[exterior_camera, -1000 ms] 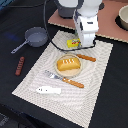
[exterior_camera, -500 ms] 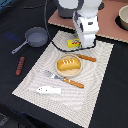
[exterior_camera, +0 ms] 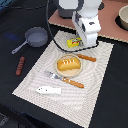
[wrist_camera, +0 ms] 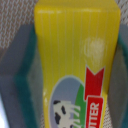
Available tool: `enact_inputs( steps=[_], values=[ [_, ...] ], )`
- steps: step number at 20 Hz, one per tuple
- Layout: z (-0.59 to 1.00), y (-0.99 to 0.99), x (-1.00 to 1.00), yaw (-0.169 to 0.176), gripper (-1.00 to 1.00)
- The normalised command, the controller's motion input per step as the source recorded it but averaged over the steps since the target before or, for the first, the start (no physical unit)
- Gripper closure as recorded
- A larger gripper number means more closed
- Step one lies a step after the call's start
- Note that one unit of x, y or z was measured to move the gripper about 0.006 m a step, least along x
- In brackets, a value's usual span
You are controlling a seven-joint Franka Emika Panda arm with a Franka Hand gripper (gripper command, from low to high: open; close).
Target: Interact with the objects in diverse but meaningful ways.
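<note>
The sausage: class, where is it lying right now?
In the exterior view, the sausage lies off the placemat on the dark table at the view's left, just below the saucepan.

The white arm (exterior_camera: 85,20) is reaching straight down, wrist vertical. Its gripper (exterior_camera: 78,44) is sitting low, jaws pressing against both sides of the butter (wrist_camera: 75,60).

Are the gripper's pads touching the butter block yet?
Touching. In the wrist view, the yellow butter block fills the space between the gripper pads, with no gap visible on either side. The exterior view hides this contact behind the arm.
</note>
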Motion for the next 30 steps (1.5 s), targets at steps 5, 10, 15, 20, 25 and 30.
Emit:
enact_inputs(
  steps=[5,10,15,20,25,30],
  values=[
    [0.56,-0.10,-0.45,0.012,1.00],
    [0.99,-0.09,-0.71,-0.001,1.00],
    [0.90,-0.15,-0.69,0.000,1.00],
    [0.55,-0.28,-0.49,0.008,1.00],
    [0.19,-0.43,-0.34,0.025,1.00],
    [0.00,-0.67,-0.27,0.029,1.00]
  ],
)
